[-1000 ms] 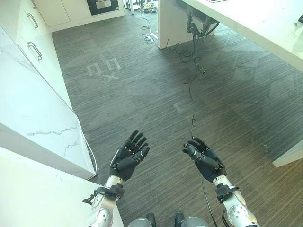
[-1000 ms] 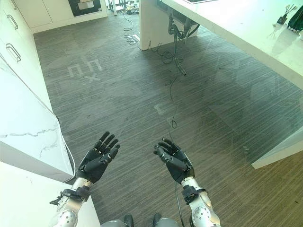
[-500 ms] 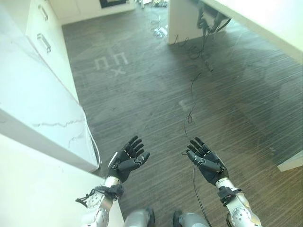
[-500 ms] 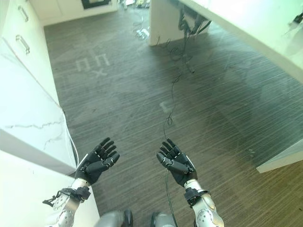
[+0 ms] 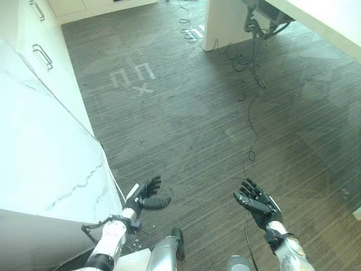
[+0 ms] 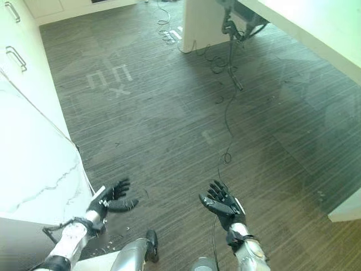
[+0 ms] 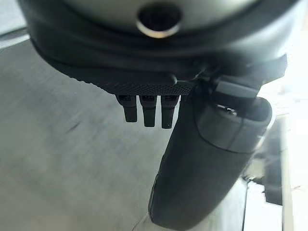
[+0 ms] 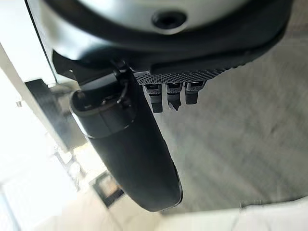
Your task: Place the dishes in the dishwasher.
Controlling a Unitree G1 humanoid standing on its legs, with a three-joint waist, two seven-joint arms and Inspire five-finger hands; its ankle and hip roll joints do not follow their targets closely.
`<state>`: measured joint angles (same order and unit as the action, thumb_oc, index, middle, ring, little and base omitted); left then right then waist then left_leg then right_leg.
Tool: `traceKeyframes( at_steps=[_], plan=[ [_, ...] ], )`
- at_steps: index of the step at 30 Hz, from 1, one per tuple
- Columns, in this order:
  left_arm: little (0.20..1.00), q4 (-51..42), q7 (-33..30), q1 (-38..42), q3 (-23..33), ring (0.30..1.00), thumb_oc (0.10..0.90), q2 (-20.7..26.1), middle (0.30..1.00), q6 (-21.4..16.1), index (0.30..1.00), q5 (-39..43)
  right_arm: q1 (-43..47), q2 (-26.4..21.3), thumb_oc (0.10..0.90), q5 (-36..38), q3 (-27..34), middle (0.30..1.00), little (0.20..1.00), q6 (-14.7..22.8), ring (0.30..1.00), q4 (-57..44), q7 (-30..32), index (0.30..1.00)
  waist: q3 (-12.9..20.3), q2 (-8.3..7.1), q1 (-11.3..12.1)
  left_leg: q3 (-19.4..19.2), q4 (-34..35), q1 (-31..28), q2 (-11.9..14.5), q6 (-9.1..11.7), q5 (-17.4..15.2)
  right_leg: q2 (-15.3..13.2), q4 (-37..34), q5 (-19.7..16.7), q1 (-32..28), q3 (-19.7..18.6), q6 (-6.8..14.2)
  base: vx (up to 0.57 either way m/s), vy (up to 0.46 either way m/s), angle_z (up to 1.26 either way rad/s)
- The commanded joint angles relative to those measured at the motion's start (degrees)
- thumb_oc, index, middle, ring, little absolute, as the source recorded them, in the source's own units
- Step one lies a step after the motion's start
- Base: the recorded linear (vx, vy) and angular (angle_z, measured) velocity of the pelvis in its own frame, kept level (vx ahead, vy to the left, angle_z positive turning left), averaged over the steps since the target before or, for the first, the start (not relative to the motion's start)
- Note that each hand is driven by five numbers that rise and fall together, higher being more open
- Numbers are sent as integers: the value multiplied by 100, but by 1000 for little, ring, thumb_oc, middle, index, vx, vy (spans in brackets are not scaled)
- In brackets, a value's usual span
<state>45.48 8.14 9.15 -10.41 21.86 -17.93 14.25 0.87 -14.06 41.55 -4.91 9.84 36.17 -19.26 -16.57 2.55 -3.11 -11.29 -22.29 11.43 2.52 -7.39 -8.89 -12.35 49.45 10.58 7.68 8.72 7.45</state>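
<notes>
Both hands hang over the dark wood-grain floor [image 5: 186, 118] with nothing in them. My left hand [image 5: 145, 195] is low at the left, right beside the corner of the white marble counter [image 5: 39, 147], its fingers straight and spread. My right hand [image 5: 258, 204] is low at the right, palm up, fingers straight and apart. The left hand [image 7: 202, 159] and the right hand [image 8: 130, 144] each show a straight thumb over bare floor in their own wrist views. No dish or dishwasher is in sight.
White cabinets with metal handles [image 5: 40, 56] line the far left wall. A white table leg [image 5: 223, 22] and a white tabletop [image 5: 327, 17] stand at the back right. Pale tape marks [image 5: 134, 76] lie on the floor.
The camera has shifted, so the counter now fills more of the left side. Both hands sit lower and smaller in view, the left one closer to the counter corner.
</notes>
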Motion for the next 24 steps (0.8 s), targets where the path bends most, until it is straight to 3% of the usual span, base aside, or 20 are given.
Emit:
traceKeyframes(
  at_steps=[1,3,4,5,6,8,9,12,13,14,15,16,17,18,19,21,22,24],
  plan=[
    [900,-443,-9,-149,-293,900,800,147,900,-381,900,-174,15,-551,800,51,112,900,900,500,900,-107,-200,900,246,95,-262,136,510,-373,-50,530,-295,1096,-1832,-410,-63,531,-3,337,-91,-15],
    [900,-377,-11,-94,-257,900,800,167,900,-349,900,-229,37,-605,800,183,147,900,900,449,900,-73,-352,900,221,26,-366,132,510,-562,-171,550,-429,1035,-3012,-711,179,786,-47,324,-109,22],
    [900,-325,0,-99,-232,900,800,165,900,-374,900,-225,41,-624,800,216,150,900,900,436,900,-54,-413,900,187,-43,-413,120,510,-679,-253,550,-519,912,-3226,-798,370,838,-8,353,-122,13],
    [900,-243,27,-122,-201,900,800,150,900,-428,900,-210,24,-637,800,246,160,900,900,420,900,-52,-464,900,167,-168,-477,115,510,-829,-427,528,-664,679,-3226,-893,760,798,93,712,-219,4],
    [900,-90,126,-232,-195,900,800,80,900,-564,900,-212,-44,-600,800,247,271,900,900,417,900,-6,-554,900,131,-306,-549,219,510,-1206,-702,461,-1036,237,-3226,-972,1507,676,325,786,-227,17],
    [900,-57,136,-374,-200,900,800,21,900,-644,900,-291,-82,-531,800,237,323,900,900,448,900,5,-564,900,139,-213,-525,311,510,-1496,-734,456,-1289,253,-3226,-916,1603,657,375,745,-211,23],
    [900,-53,142,-482,-176,900,800,-21,900,-658,900,-392,-117,-538,800,250,338,900,900,454,900,-35,-567,900,149,-243,-524,273,510,-1622,-811,461,-1296,228,-3226,-978,1474,729,241,625,-228,9],
    [900,235,96,-527,-219,900,800,-142,900,-589,900,-531,-178,-534,800,276,320,900,900,448,900,-63,-426,900,340,-191,-677,454,510,-1978,-886,531,-1298,482,-3226,-965,1214,312,36,595,-238,20],
    [900,318,73,-580,-227,900,800,-216,900,-521,900,-518,-177,-560,800,265,291,900,900,470,900,-16,-455,900,410,-137,-686,405,510,-2242,-824,694,-990,564,-3226,-915,1042,332,-82,675,-263,64],
    [900,394,50,-643,-220,900,800,-287,900,-504,900,-533,-189,-603,800,197,249,900,900,515,900,-4,-511,900,468,-42,-653,397,510,-2482,-753,963,-350,671,-3226,-772,850,442,-219,793,-353,23],
    [900,563,-10,-683,-192,900,800,-344,900,-534,900,-641,-200,-665,800,131,220,900,900,530,900,-22,-522,900,535,-9,-609,443,64,-2555,-751,1256,587,771,-3226,-546,639,531,-421,676,-333,-1],
    [900,625,-24,-699,-175,900,800,-354,900,-553,900,-651,-203,-697,800,119,213,900,900,535,900,-19,-491,900,540,-20,-590,445,-354,-2395,-742,1312,754,798,-3226,-452,547,568,-500,798,-425,-60],
    [900,736,42,-742,-93,900,800,-392,900,-519,900,-639,-200,-815,800,174,200,900,900,591,900,71,-446,900,500,-124,-497,320,-1860,-1528,-573,1353,1028,835,-3226,-112,168,598,-775,598,-330,-38],
    [900,699,71,-749,-74,900,800,-401,900,-452,900,-677,-194,-851,800,237,227,900,900,589,900,100,-473,900,438,-197,-445,221,-2424,-933,-403,1290,997,842,-3226,8,-42,541,-855,790,-324,-24],
    [900,635,69,-784,-90,900,800,-421,900,-372,900,-746,-172,-879,800,296,272,900,900,577,900,135,-565,900,271,-238,-313,163,-2424,-47,-179,1061,873,936,-3226,157,-445,295,-887,604,-105,-14],
    [900,659,1,-832,-118,900,800,-429,900,-365,900,-644,-83,-853,800,174,224,900,900,537,900,179,-580,900,192,-238,-220,22,-949,-75,-137,885,759,991,-3226,259,-641,14,-778,740,149,-95],
    [900,750,-5,-914,-147,900,800,-458,900,-446,900,-488,0,-810,800,118,98,900,900,563,900,286,-519,900,169,-75,-110,225,510,164,-3,896,460,1161,-3226,416,-819,-175,-595,826,302,-122],
    [900,760,-17,-965,-167,900,800,-473,900,-456,900,-494,39,-803,800,170,8,900,900,620,900,379,-452,900,175,48,-17,613,510,580,165,1008,464,1293,-3226,489,-904,-314,-552,585,203,-94]
  ],
)
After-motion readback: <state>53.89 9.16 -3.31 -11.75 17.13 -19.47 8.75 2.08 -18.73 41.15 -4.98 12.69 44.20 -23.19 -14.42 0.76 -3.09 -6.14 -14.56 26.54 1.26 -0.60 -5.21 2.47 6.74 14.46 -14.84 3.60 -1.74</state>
